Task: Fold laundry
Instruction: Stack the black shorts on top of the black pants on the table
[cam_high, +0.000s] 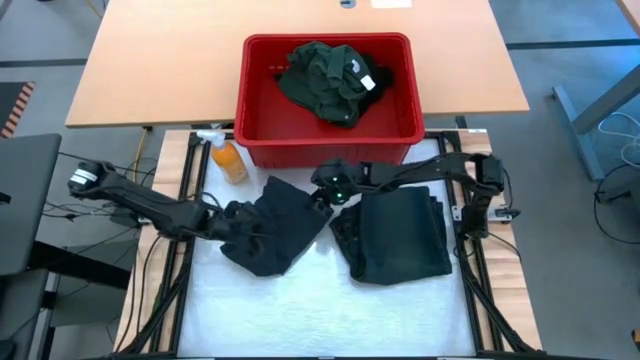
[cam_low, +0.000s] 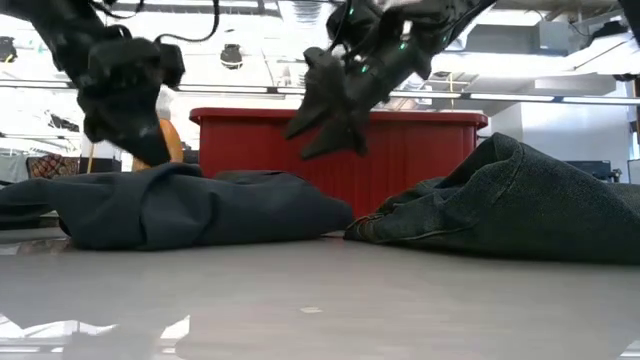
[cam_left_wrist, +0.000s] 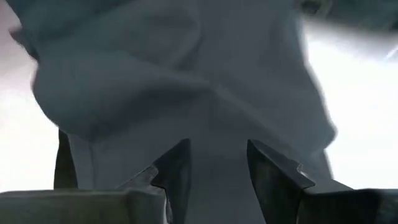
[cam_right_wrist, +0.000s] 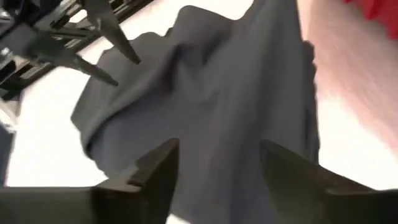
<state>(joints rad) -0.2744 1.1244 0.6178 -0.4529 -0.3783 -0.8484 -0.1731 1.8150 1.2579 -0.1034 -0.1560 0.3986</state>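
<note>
- Black garment (cam_high: 275, 228) lies crumpled on the white table (cam_high: 300, 310), left of centre; left pile in low view (cam_low: 180, 205).
- Left gripper (cam_high: 232, 215) sits at the garment's left edge, just above the cloth; fingers (cam_left_wrist: 177, 171) part-open, nothing between them, cloth right in front.
- Folded dark green garment (cam_high: 400, 235) lies flat just beside it on the right, edges nearly touching.
- Right gripper (cam_high: 322, 203) hangs over the black garment's right edge, between the two piles, lifted clear in low view (cam_low: 322, 105); jaws spread wide, empty.
- Orange bottle (cam_high: 228, 158) stands farther back, left.
- Red basket (cam_high: 330, 135) beyond holds a green shirt (cam_high: 325, 78) with white label.
</note>
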